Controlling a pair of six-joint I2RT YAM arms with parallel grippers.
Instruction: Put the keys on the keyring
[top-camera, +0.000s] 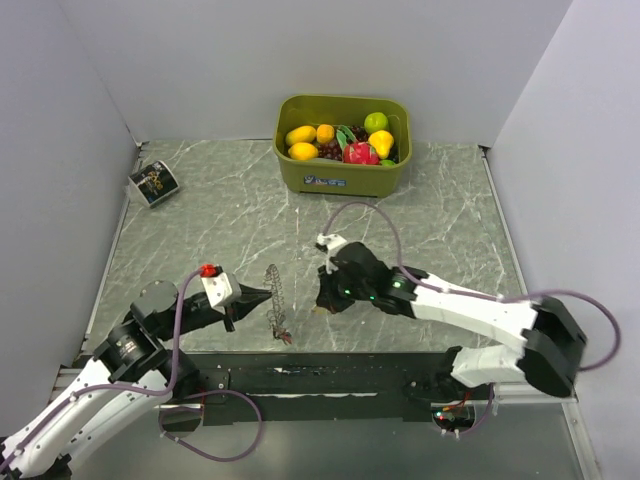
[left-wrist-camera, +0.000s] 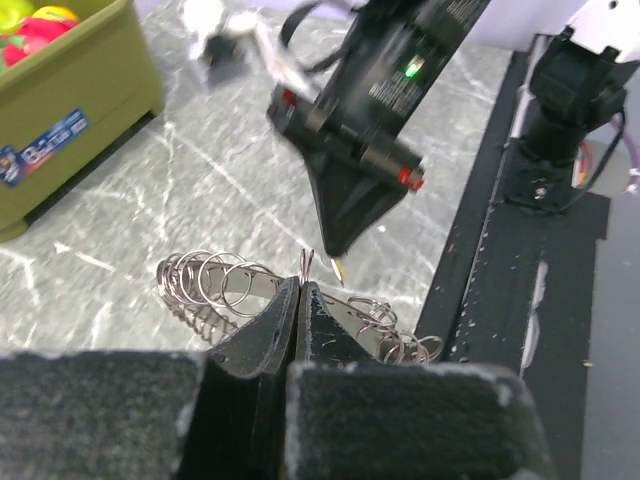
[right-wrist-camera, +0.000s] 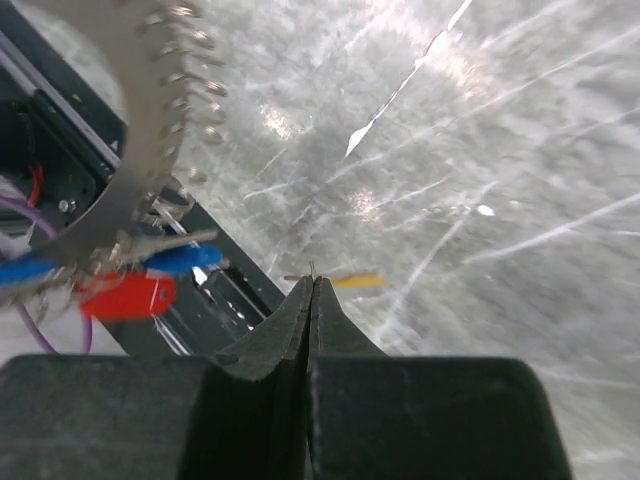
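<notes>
As the top view shows, the left gripper (top-camera: 265, 295) clamps the keyring (top-camera: 276, 300) near the worktop's (top-camera: 200, 220) near edge. Left wrist: the right gripper (left-wrist-camera: 338, 255) sits just beside it. Right wrist: closed jaws pinch a yellow key (right-wrist-camera: 357, 282), judged unthreaded; red key (right-wrist-camera: 130, 297) and blue key (right-wrist-camera: 180, 260) already hang on.

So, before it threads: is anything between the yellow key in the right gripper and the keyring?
Nothing visible. The right gripper holds the yellow key just beyond the keyring, which is pinched by the left gripper; only table shows between them.
</notes>
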